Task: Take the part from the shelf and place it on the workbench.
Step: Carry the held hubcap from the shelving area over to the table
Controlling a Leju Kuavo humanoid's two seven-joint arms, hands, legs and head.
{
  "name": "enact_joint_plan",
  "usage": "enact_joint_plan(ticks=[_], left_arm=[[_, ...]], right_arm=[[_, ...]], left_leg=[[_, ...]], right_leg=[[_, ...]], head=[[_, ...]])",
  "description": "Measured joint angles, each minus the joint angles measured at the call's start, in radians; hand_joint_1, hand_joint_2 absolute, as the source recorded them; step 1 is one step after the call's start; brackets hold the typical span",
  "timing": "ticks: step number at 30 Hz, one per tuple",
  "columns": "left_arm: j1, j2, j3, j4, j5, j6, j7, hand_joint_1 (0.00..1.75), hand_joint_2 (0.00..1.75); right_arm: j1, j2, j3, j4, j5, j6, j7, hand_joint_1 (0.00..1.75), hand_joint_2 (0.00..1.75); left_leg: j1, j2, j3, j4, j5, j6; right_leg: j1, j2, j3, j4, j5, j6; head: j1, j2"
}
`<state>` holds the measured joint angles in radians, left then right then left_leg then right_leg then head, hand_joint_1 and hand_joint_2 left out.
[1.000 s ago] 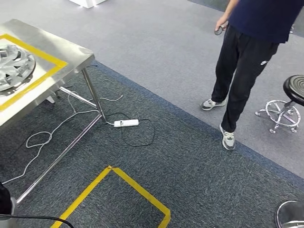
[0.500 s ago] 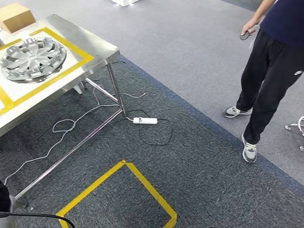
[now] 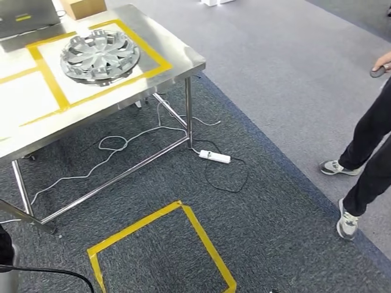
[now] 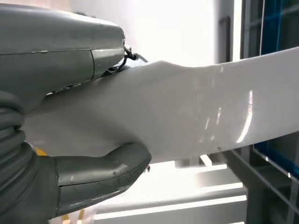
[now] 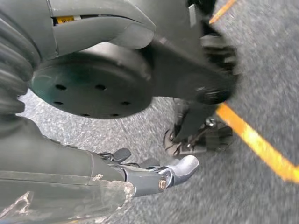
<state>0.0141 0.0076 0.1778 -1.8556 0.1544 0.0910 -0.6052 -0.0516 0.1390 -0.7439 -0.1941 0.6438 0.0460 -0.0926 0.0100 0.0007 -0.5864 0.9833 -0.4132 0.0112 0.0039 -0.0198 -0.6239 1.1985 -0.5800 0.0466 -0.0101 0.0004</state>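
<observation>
Head view shows the steel workbench (image 3: 182,61) ahead to my left, its near corner jutting toward the open grey carpet (image 3: 277,79). A silver wheel cover (image 3: 99,55) lies flat inside a yellow-taped rectangle (image 3: 152,58) on the benchtop, and a cardboard box (image 3: 82,7) sits at the far edge. Under the bench a white cable loops to a power strip (image 3: 214,157) just beside the near leg. A yellow tape square (image 3: 203,241) marks the darker carpet in front of me. A person (image 3: 369,165) stands at the right edge, well apart from the bench.

In the left wrist view my left hand (image 4: 70,135) holds the part (image 4: 197,116), a smooth white panel, thumb under it and fingers over it. In the right wrist view my right hand (image 5: 116,172) hangs above the carpet, fingers stretched out and holding nothing.
</observation>
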Motion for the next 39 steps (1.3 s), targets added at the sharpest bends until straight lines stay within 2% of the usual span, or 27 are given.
enact_joint_plan(ticks=[1,2,3,4,6,8,10,11,12,13,15,17,18,19,20,21,23,24,26,28,30,32,33,34,36,37,39], left_arm=[[0.000,0.000,-0.001,0.001,0.000,0.000,0.000,1.75,1.75],[0.001,0.001,-0.002,0.001,0.000,0.001,0.000,1.75,1.75],[0.001,0.001,-0.002,0.002,0.000,0.001,0.000,1.75,1.75],[0.001,0.001,-0.003,0.002,0.000,0.001,0.000,1.75,1.75],[0.000,0.001,-0.004,0.002,0.000,0.001,0.000,1.75,1.75],[-0.001,0.001,-0.007,0.002,0.000,0.001,0.000,1.75,1.75],[0.000,0.002,-0.009,0.002,0.000,0.001,0.000,1.75,1.75],[0.002,0.002,-0.010,0.002,0.000,0.002,0.000,1.75,1.75],[0.003,0.003,-0.010,0.002,0.000,0.004,0.000,1.75,1.75],[0.002,0.003,-0.011,0.002,0.000,0.005,0.000,1.75,1.75],[0.001,0.003,-0.014,0.002,0.000,0.006,0.000,1.75,1.75],[0.003,0.003,-0.016,0.002,0.000,0.006,0.000,1.75,1.75],[0.004,0.003,-0.016,0.002,0.000,0.006,0.000,1.75,1.75],[0.004,0.004,-0.016,0.002,0.000,0.006,0.000,1.75,1.75],[0.004,0.004,-0.016,0.002,0.000,0.006,0.000,1.75,1.75],[0.003,0.004,-0.017,0.002,0.000,0.006,0.000,1.75,1.75],[0.001,0.003,-0.018,0.002,0.000,0.006,0.000,1.75,1.75],[0.002,0.003,-0.018,0.002,-0.001,0.006,0.000,1.75,1.75],[0.004,0.003,-0.018,0.002,-0.001,0.006,0.000,1.75,1.75],[0.004,0.004,-0.018,0.002,-0.001,0.007,0.000,1.75,1.75],[0.003,0.003,-0.018,0.002,-0.001,0.007,0.000,1.75,1.75],[0.003,0.002,-0.018,0.002,-0.001,0.007,0.000,1.75,1.75],[0.004,0.002,-0.018,0.002,-0.001,0.007,0.000,1.75,1.75],[0.004,0.002,-0.017,0.002,-0.001,0.008,0.000,1.75,1.75],[0.004,0.002,-0.017,0.002,-0.001,0.008,0.000,1.75,1.75],[0.004,0.002,-0.017,0.002,-0.001,0.008,0.000,1.75,1.75],[0.004,0.003,-0.017,0.002,-0.001,0.008,0.000,1.75,1.75]], right_arm=[[0.002,0.000,0.000,0.000,0.001,0.000,0.003,0.00,1.75],[0.003,0.000,0.000,0.000,0.001,0.001,0.005,0.00,1.75],[0.004,0.000,0.000,0.000,0.001,0.001,0.007,0.00,1.75],[0.005,0.000,0.000,0.000,0.001,0.001,0.008,0.00,1.75],[0.004,0.000,0.000,0.000,0.001,0.001,0.009,0.00,1.75],[0.003,0.000,-0.001,0.000,0.001,0.002,0.010,0.00,1.75],[0.001,0.001,-0.001,0.000,0.000,0.002,0.010,0.00,1.75],[0.000,0.001,-0.001,0.000,0.001,0.002,0.010,0.00,1.75],[0.000,0.001,-0.002,0.000,0.001,0.002,0.010,0.00,1.75],[0.000,0.001,-0.002,0.000,0.001,0.002,0.010,0.00,1.75],[0.003,0.001,-0.002,0.000,0.001,0.002,0.010,0.00,1.75],[0.005,0.001,-0.002,0.000,0.001,0.002,0.010,0.00,1.75],[0.006,0.001,-0.002,0.000,0.001,0.002,0.010,0.00,1.75],[0.005,0.001,-0.002,0.000,0.001,0.002,0.010,0.00,1.75],[0.004,0.001,-0.002,0.000,0.001,0.002,0.011,0.00,1.75],[0.004,0.001,-0.002,0.000,0.001,0.002,0.011,0.00,1.75],[0.004,0.001,-0.002,0.000,0.001,0.002,0.011,0.00,1.75],[0.003,0.001,-0.002,0.000,0.001,0.002,0.010,0.00,1.75],[0.001,0.001,-0.002,0.000,0.001,0.001,0.010,0.00,1.75],[0.000,0.001,-0.002,0.000,0.000,0.001,0.010,0.00,1.75],[0.000,0.001,-0.004,0.000,-0.002,0.002,0.006,0.00,1.75],[0.003,0.001,-0.009,0.000,-0.007,0.003,0.000,0.00,1.75],[0.004,0.001,-0.013,0.000,-0.009,0.003,-0.002,0.00,1.75],[0.005,0.001,-0.015,0.000,-0.011,0.003,-0.004,0.00,1.75],[0.004,0.001,-0.018,0.000,-0.012,0.003,-0.004,0.00,1.75],[0.003,0.001,-0.018,0.000,-0.012,0.003,-0.005,0.00,1.75],[0.001,0.002,-0.019,0.000,-0.012,0.003,-0.005,0.00,1.75]], left_leg=[[0.000,-0.014,-0.001,0.000,0.000,0.001],[0.000,-0.029,-0.001,0.001,0.000,0.002],[0.000,-0.044,-0.001,0.001,0.001,0.001],[0.000,-0.059,0.000,0.002,0.001,0.001],[0.000,-0.085,0.001,0.003,0.002,-0.004],[0.000,-0.107,-0.004,0.005,0.005,-0.014],[0.004,-0.127,-0.011,0.003,0.011,-0.027],[0.005,-0.121,-0.014,0.005,0.010,-0.032],[0.004,-0.102,-0.021,0.018,0.000,-0.037],[0.002,-0.074,-0.037,0.050,-0.021,-0.041],[0.001,-0.023,-0.095,0.173,-0.088,-0.048],[0.002,-0.013,-0.146,0.285,-0.129,-0.052],[0.002,-0.011,-0.149,0.293,-0.122,-0.053],[0.002,-0.006,-0.131,0.262,-0.098,-0.054],[0.002,0.008,-0.096,0.199,-0.063,-0.053],[0.000,0.034,-0.056,0.126,-0.034,-0.054],[-0.003,0.070,-0.006,0.028,-0.008,-0.045],[-0.006,0.072,0.000,0.013,-0.009,-0.039],[-0.005,0.048,-0.003,0.009,-0.008,-0.024],[-0.001,0.030,-0.003,0.007,-0.005,-0.011],[0.001,0.015,-0.003,0.007,-0.004,-0.002],[0.000,0.000,-0.004,0.007,-0.004,0.001],[-0.001,-0.006,-0.003,0.007,-0.004,0.001],[-0.001,-0.012,-0.002,0.007,-0.004,0.001],[-0.001,-0.022,0.002,0.007,-0.005,-0.001],[-0.002,-0.025,0.002,0.008,-0.006,-0.004],[-0.005,-0.029,-0.001,0.011,-0.006,-0.005]], right_leg=[[-0.001,0.010,-0.033,0.065,-0.022,0.001],[-0.001,0.014,-0.054,0.100,-0.027,0.001],[-0.001,0.017,-0.056,0.095,-0.010,-0.001],[-0.001,0.022,-0.037,0.049,0.024,-0.003],[-0.005,0.056,0.027,-0.096,0.093,-0.008],[-0.008,0.087,0.068,-0.179,0.116,-0.011],[-0.006,0.080,0.073,-0.186,0.115,-0.017],[-0.006,0.069,0.074,-0.188,0.118,-0.023],[-0.006,0.059,0.075,-0.190,0.121,-0.030],[-0.007,0.047,0.075,-0.194,0.123,-0.036],[-0.007,0.022,0.073,-0.196,0.124,-0.045],[-0.007,-0.004,0.072,-0.196,0.123,-0.046],[-0.007,-0.017,0.072,-0.196,0.122,-0.046],[-0.007,-0.030,0.073,-0.196,0.121,-0.045],[-0.007,-0.043,0.076,-0.196,0.119,-0.043],[-0.005,-0.054,0.078,-0.195,0.116,-0.039],[0.002,-0.074,0.081,-0.190,0.109,-0.029],[0.006,-0.084,0.083,-0.190,0.105,-0.025],[0.005,-0.099,0.087,-0.192,0.101,-0.016],[0.001,-0.060,0.074,-0.158,0.074,-0.004],[-0.003,-0.001,0.018,-0.040,0.014,0.003],[-0.003,0.014,-0.050,0.087,-0.030,0.004],[-0.003,0.015,-0.065,0.107,-0.024,0.003],[-0.003,0.016,-0.059,0.083,0.002,0.000],[-0.003,0.019,0.000,-0.054,0.077,-0.005],[-0.003,0.022,0.030,-0.120,0.103,-0.008],[-0.004,0.028,0.061,-0.187,0.122,-0.007]], head=[[0.001,0.000],[0.001,0.000],[0.001,0.000],[0.001,0.000],[0.001,0.000],[0.000,0.000],[0.000,0.000],[-0.001,0.000],[-0.003,0.000],[-0.005,0.000],[-0.009,0.000],[-0.009,0.000],[-0.009,0.000],[-0.009,0.000],[-0.009,0.000],[-0.009,0.000],[-0.009,0.000],[-0.008,0.000],[-0.006,0.000],[-0.003,0.000],[0.001,0.000],[0.002,0.000],[0.002,0.000],[0.002,0.000],[0.002,0.000],[0.002,0.000],[0.001,0.000]])
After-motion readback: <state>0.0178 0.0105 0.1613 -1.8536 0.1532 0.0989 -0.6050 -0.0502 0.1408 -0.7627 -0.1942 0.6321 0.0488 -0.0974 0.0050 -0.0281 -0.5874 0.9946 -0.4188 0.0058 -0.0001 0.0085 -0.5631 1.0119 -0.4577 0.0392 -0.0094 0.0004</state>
